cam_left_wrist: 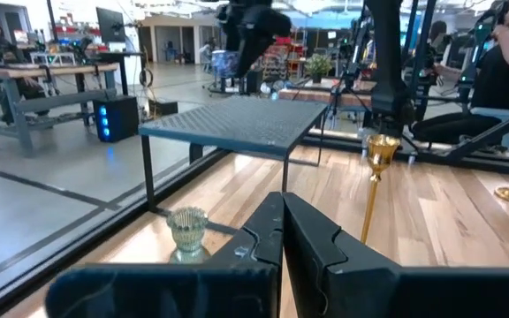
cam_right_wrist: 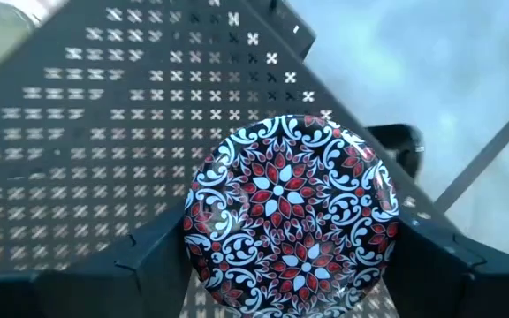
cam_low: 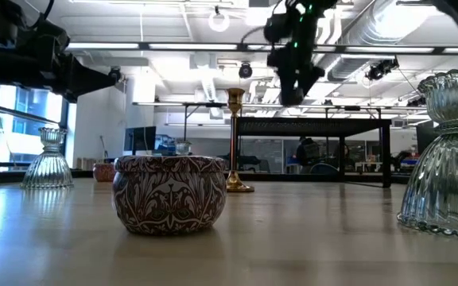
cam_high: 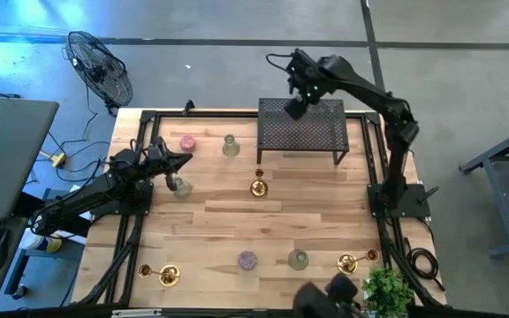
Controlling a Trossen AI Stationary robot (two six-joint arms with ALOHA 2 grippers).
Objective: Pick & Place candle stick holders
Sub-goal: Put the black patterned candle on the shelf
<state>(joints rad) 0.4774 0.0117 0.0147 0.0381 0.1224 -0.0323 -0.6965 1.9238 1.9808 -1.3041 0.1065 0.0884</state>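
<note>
Right gripper [cam_high: 297, 108]: above the black perforated rack [cam_high: 325, 132] at the table's [cam_high: 263, 230] far edge, fingers spread around a round patterned holder [cam_right_wrist: 292, 210], red and white flowers on black.

Left gripper [cam_high: 184, 160]: at the table's left side, fingers pressed together, empty, beside a clear glass holder [cam_high: 181, 187].

Remaining holders on the table: pink [cam_high: 187, 142], pale green [cam_high: 230, 146], brass [cam_high: 258, 186], purple [cam_high: 247, 260].

Wood table [cam_high: 228, 225] w/ black rack [cam_high: 301, 128], brass holders [cam_high: 258, 186], glass cups [cam_high: 230, 146], plant [cam_high: 385, 290].
</note>
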